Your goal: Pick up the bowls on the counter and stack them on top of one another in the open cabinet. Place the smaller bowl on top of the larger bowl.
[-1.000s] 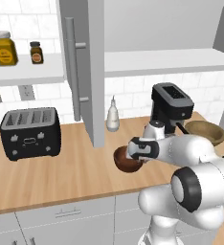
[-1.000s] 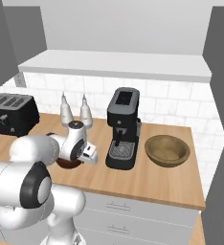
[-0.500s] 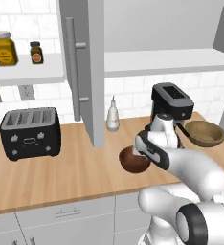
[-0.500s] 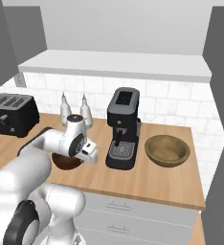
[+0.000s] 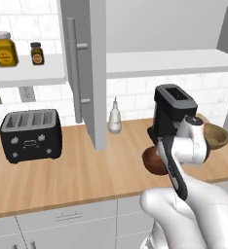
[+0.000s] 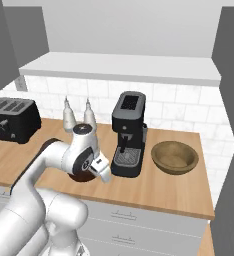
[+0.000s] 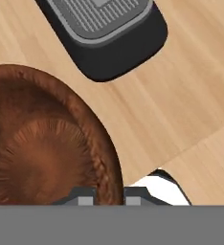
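The smaller bowl (image 7: 47,148), dark reddish-brown and glossy, is in front of the coffee machine on the counter (image 5: 86,170). My gripper (image 7: 109,194) is shut on its rim, one finger inside and one outside. From the base the smaller bowl (image 5: 154,161) (image 6: 80,176) shows partly behind my hand. I cannot tell whether it rests on the wood or hangs just above it. The larger bowl (image 5: 216,136) (image 6: 175,156), tan wood, sits right of the coffee machine. The cabinet door (image 5: 94,73) stands open, with its white shelf (image 5: 169,63) above the counter.
A black coffee machine (image 5: 172,112) (image 6: 129,132) stands close behind the held bowl, and its drip tray (image 7: 109,33) is near the rim. A black toaster (image 5: 30,133) sits at the left. A pale bottle (image 5: 115,116) stands by the wall. Two jars (image 5: 4,48) stand on the left shelf.
My arm has swung and the hand has turned over the bowl. The smaller bowl has shifted a little to the right, toward the coffee machine. The jaws have stayed shut on its rim.
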